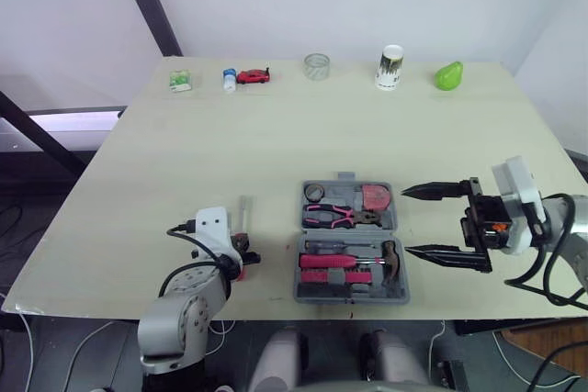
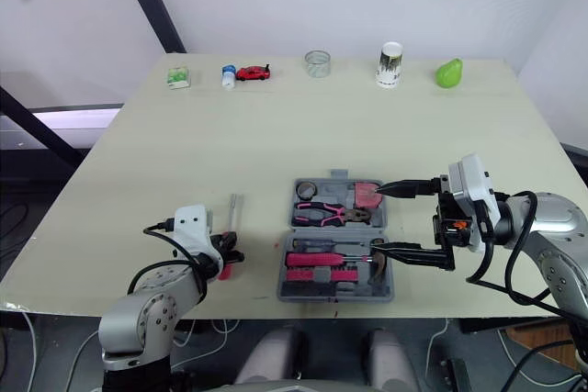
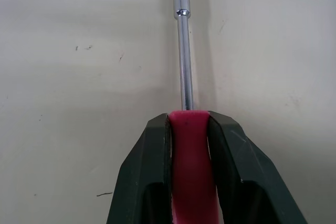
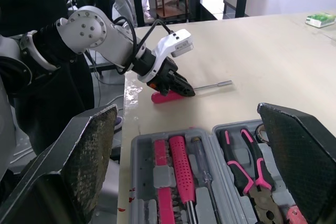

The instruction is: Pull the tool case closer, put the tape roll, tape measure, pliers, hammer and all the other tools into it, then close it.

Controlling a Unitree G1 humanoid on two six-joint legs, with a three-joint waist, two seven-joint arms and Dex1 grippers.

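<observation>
**Screwdriver gripped beside the open tool case, ready to go in**

The left pincer (image 3: 188,121) is clamped on the pink handle of the screwdriver (image 3: 183,51), which lies flat on the surface (image 1: 276,135) just left of the tool case (image 1: 317,293), probably so it can be lifted across. The right pincer (image 1: 405,221) hangs spread wide and empty just right of the case, likely waiting to close the lid. The case lies open and holds the tape roll (image 1: 314,193), tape measure (image 1: 374,196), pliers (image 1: 333,216) and hammer (image 1: 386,259).
</observation>
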